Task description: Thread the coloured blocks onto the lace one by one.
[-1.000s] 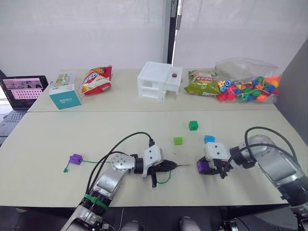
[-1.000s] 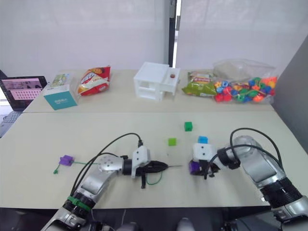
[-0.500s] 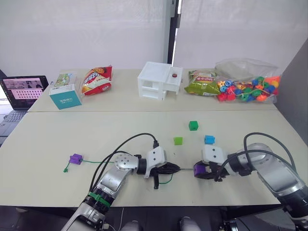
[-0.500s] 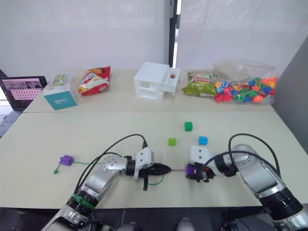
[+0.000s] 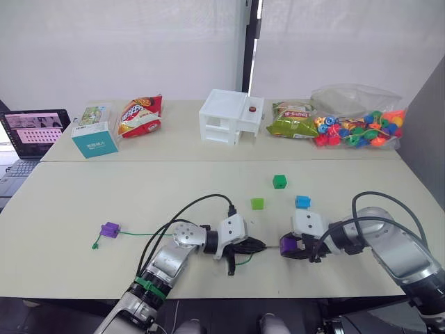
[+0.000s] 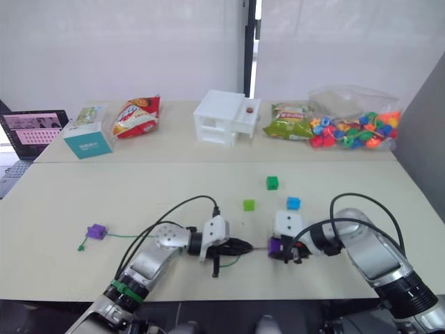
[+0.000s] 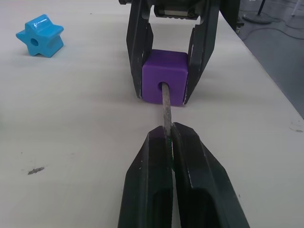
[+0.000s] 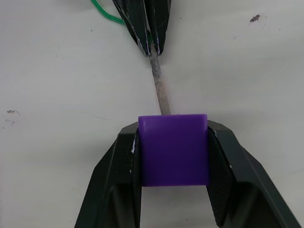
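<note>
My right gripper point(image 5: 286, 246) is shut on a purple block point(image 7: 164, 84), held just above the table near its front edge. My left gripper point(image 5: 260, 245) is shut on the lace just behind its grey tip point(image 7: 166, 111), and the tip sits inside the block's hole. The green lace point(image 5: 139, 234) trails left to another purple block point(image 5: 109, 229) near its knotted end. Loose on the table behind the grippers lie a light green block point(image 5: 257, 203), a dark green block point(image 5: 279, 181) and a blue block point(image 5: 302, 202).
Along the back stand a white drawer cabinet point(image 5: 230, 116), snack bags point(image 5: 140, 115), a teal box point(image 5: 94, 144) and a clear bag of mixed beads point(image 5: 358, 129). A laptop point(image 5: 33, 132) sits at the far left. Black cables loop over both arms.
My left gripper has moved right with the lace, and its tip has entered the purple block's hole. The right gripper shifted left a second ago and has held still since.
</note>
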### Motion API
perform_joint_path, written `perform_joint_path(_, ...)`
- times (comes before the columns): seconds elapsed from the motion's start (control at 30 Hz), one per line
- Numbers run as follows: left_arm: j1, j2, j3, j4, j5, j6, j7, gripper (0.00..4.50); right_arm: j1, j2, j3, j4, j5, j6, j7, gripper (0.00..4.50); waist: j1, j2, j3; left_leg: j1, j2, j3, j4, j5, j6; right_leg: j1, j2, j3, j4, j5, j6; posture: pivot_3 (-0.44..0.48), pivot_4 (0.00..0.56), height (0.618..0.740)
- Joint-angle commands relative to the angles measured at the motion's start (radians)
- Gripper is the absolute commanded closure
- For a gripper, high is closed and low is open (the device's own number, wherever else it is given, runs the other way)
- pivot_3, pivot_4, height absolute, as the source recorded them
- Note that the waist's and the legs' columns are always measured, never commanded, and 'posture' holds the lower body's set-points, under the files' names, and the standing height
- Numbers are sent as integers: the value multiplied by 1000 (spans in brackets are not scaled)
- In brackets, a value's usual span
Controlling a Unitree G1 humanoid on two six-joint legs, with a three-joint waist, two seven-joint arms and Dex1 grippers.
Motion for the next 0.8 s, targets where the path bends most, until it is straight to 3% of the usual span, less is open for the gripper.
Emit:
perform_joint_path(0.03, -51, -41, -18, 34, 26, -56, 24, 4500, -12, 11, 0, -27, 3, 9, -10, 3308, 0, 0, 0, 0, 0, 0, 0, 0, 0, 0, 0, 0, 0, 0, 0, 0, 150, 740)
perform_joint_path(0.3, -76, -102, -50, 70, 48, -63, 36, 4500, -10, 16, 5, -30, -1, 15, -19, 3308, -3, 0, 0, 0, 0, 0, 0, 0, 0, 0, 0, 0, 0, 0, 0, 0, 150, 740)
perform_joint_path(0.53, -69, -64, -54, 21, 83, -18, 54, 2201, -10, 23, 5, -29, -4, 22, -30, 3308, -4, 0, 0, 0, 0, 0, 1, 0, 0, 1, 0, 0, 0, 0, 0, 0, 150, 740)
perform_joint_path(0.8, -53, 22, -57, -84, 149, 85, 101, 2190, -21, 36, 19, -21, -13, 19, -37, 3308, -12, 0, 0, 1, 0, 0, 1, 0, 0, 1, 0, 0, 1, 0, 0, 0, 150, 740)
